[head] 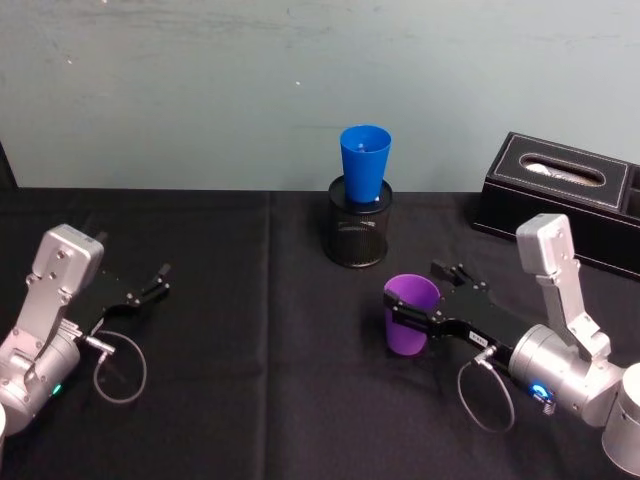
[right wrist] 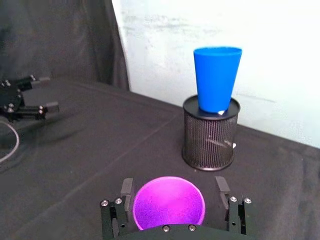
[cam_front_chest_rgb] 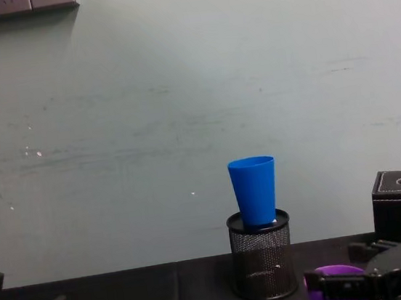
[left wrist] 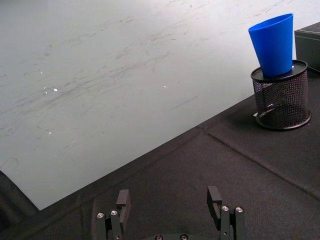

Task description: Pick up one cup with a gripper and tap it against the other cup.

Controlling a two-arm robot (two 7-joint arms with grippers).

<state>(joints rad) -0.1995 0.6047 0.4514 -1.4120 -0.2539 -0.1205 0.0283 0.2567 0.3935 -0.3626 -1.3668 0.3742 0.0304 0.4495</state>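
The purple cup (head: pixel 410 325) stands upright on the black cloth at the right front, its mouth (right wrist: pixel 169 202) facing up. My right gripper (head: pixel 416 288) is open, and its two fingers (right wrist: pixel 126 189) flank the cup's rim with a small gap on one side. The blue cup (head: pixel 364 160) sits upright on the flat, closed top of a black mesh holder (head: pixel 359 235), farther back at the table's middle. It rises well above the holder (cam_front_chest_rgb: pixel 263 267). My left gripper (head: pixel 160 280) rests open at the left, far from both cups, with nothing between its fingers (left wrist: pixel 214 196).
A black tissue box (head: pixel 570 195) stands at the back right, behind my right arm. A pale wall runs close behind the table's far edge. Bare black cloth (head: pixel 250 330) lies between the two arms. A cable loop (head: pixel 120 370) hangs from the left wrist.
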